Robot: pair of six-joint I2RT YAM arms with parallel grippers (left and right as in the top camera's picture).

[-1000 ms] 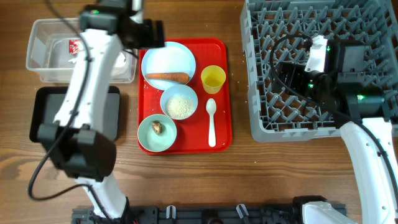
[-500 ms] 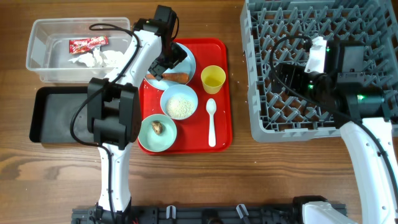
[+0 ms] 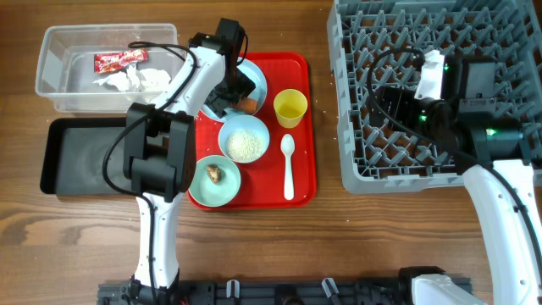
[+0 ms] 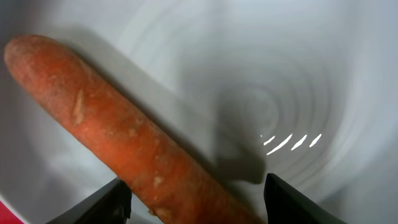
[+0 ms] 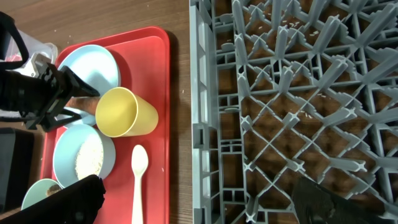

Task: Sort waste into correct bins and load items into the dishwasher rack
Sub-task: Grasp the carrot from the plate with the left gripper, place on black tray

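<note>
Carrot piece [image 4: 124, 149] on plate [image 4: 298, 68], between spread fingers [image 4: 113, 200]

Orange carrot [image 4: 124, 155] (speckled, seemingly); red tray [image 3: 306, 169].

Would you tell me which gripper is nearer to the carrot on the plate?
Left. The left gripper is right over the carrot, open fingers straddling it; the right gripper hovers over the dishwasher rack, across the table.
</note>
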